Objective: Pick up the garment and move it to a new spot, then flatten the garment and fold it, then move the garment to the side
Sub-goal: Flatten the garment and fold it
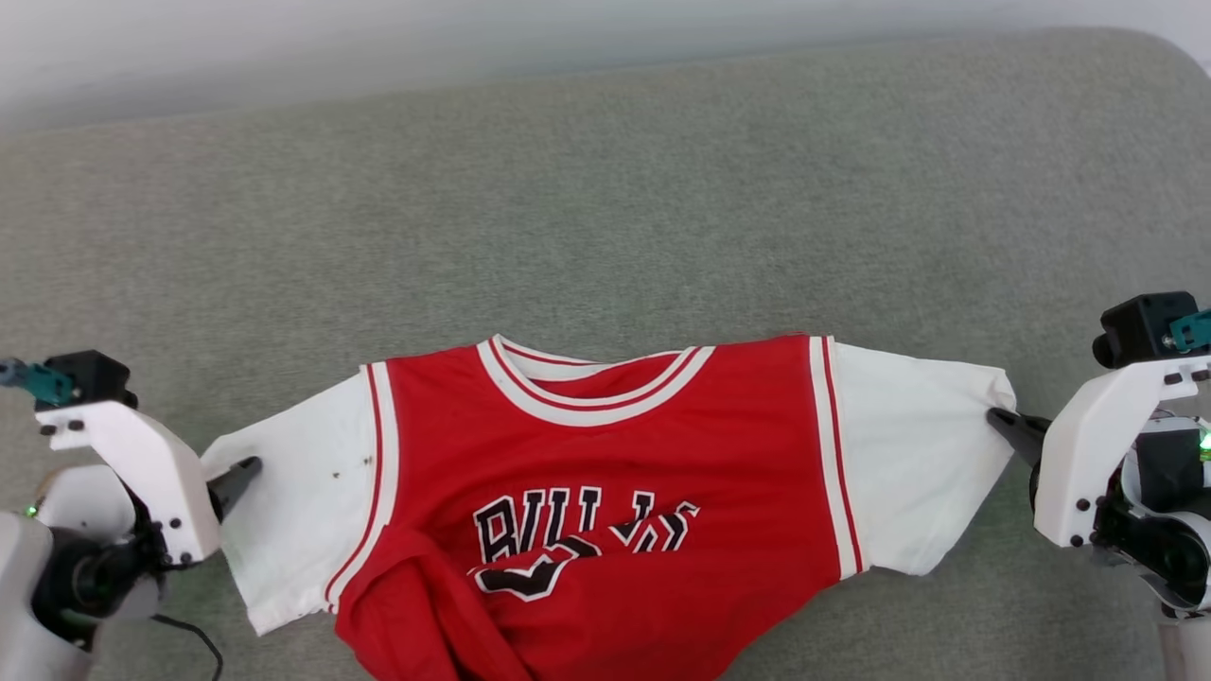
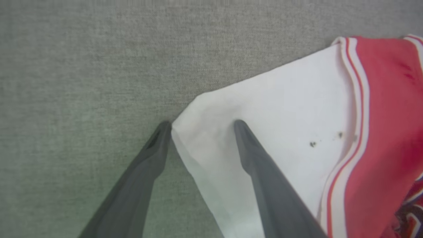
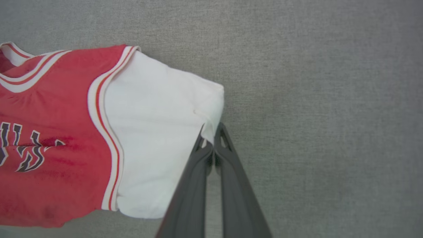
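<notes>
1. The garment (image 1: 605, 454) lies chest-up on the grey cloth surface (image 1: 605, 189). Its near hem (image 1: 426, 615) is bunched and folded over at the left, so it is not yet flat.
2. The right tool (image 3: 211, 134) is clamped on the outer edge of the white right sleeve (image 1: 913, 463), probably to draw the fabric taut rightward.
3. The left tool (image 2: 202, 125) stands apart, gripping nothing. One finger rests over the left sleeve (image 1: 293, 511) and the other on bare cloth at its corner, likely poised to pinch for a matching pull.
</notes>
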### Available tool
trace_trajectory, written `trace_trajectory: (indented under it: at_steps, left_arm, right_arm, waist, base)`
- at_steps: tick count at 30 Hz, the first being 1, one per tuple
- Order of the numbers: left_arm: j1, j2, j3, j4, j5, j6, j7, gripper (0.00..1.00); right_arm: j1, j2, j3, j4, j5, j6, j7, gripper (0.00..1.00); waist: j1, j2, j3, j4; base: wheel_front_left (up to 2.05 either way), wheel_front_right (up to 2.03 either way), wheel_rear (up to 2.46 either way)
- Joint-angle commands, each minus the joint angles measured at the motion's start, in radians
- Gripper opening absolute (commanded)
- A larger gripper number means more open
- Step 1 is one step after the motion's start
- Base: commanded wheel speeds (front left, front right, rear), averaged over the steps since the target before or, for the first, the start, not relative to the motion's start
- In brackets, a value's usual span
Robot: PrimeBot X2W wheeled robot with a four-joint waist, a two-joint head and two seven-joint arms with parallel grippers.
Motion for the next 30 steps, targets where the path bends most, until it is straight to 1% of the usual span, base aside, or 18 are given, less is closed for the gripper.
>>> trace_trajectory:
  at_steps: [1,4,5,7,8,9,10,13,16,19,25,30]
  left_arm:
    - [-0.012,-0.003,-0.012,0.023,0.000,0.005,0.024,1.00]
    - [-0.014,-0.016,-0.044,0.058,-0.008,0.003,0.077,1.00]
    - [-0.014,-0.016,-0.044,0.058,-0.008,0.003,0.077,1.00]
    - [-0.003,-0.045,-0.072,0.080,-0.030,0.003,0.130,1.00]
    - [0.006,-0.059,-0.084,0.089,-0.040,-0.001,0.152,0.48]
    - [0.010,-0.073,-0.092,0.092,-0.050,-0.003,0.162,0.02]
    - [0.008,-0.083,-0.097,0.095,-0.056,-0.005,0.168,0.00]
    - [0.003,-0.096,-0.102,0.093,-0.044,-0.013,0.147,0.00]
    - [-0.022,-0.087,-0.098,0.085,-0.019,-0.023,0.105,0.00]
    - [-0.063,-0.073,-0.082,0.069,0.017,-0.029,0.040,0.00]
    - [-0.147,-0.041,-0.066,0.021,0.115,-0.013,-0.087,0.00]
    - [-0.238,-0.048,-0.068,-0.021,0.183,-0.003,-0.163,0.00]
  right_arm:
    - [-0.008,0.003,0.006,0.002,0.008,-0.001,-0.007,0.00]
    - [-0.009,0.003,0.011,0.006,0.010,-0.001,-0.011,0.00]
    - [-0.009,0.003,0.011,0.006,0.010,-0.001,-0.011,0.00]
    - [-0.010,0.002,0.014,0.009,0.014,-0.001,-0.013,0.00]
    - [-0.011,0.002,0.014,0.011,0.017,-0.001,-0.014,0.00]
    - [-0.012,0.000,0.013,0.012,0.013,-0.001,-0.016,0.00]
    - [-0.012,-0.002,0.012,0.013,0.011,-0.001,-0.019,0.00]
    - [-0.011,-0.011,0.005,0.017,0.005,-0.001,-0.020,0.00]
    - [-0.010,-0.019,-0.001,0.016,-0.003,-0.001,-0.019,0.00]
    - [-0.011,-0.024,-0.005,0.007,-0.012,-0.001,-0.014,0.00]
    - [-0.034,-0.041,-0.016,-0.019,-0.033,-0.001,-0.021,0.00]
    - [-0.089,-0.066,-0.032,-0.006,-0.061,-0.001,-0.030,0.00]
  waist:
    - [-0.0001,0.0000,0.028,-0.028]
    - [-0.0001,0.0000,0.039,-0.037]
    - [-0.0001,0.0000,0.039,-0.037]
    - [-0.0001,0.0000,0.043,-0.040]
    - [-0.0001,0.0000,0.044,-0.042]
    - [-0.0001,0.0000,0.044,-0.042]
    - [-0.0001,0.0000,0.043,-0.040]
    - [-0.0001,0.0000,0.029,-0.031]
    - [-0.0001,0.0000,0.008,-0.015]
    - [-0.0001,0.0000,-0.017,0.002]
    - [-0.0001,0.0000,-0.081,0.031]
    - [-0.0001,0.0000,-0.145,0.050]
  base:
    - [0.00,0.00,0.00]
    - [0.00,0.00,0.00]
    - [0.00,0.00,0.00]
    - [0.00,0.00,0.00]
    - [0.00,0.00,0.00]
    - [0.00,0.00,0.00]
    - [0.00,0.00,0.00]
    - [0.00,0.00,0.00]
    - [0.00,0.00,0.00]
    - [0.00,0.00,0.00]
    - [0.00,0.00,0.00]
    - [0.00,0.00,0.00]
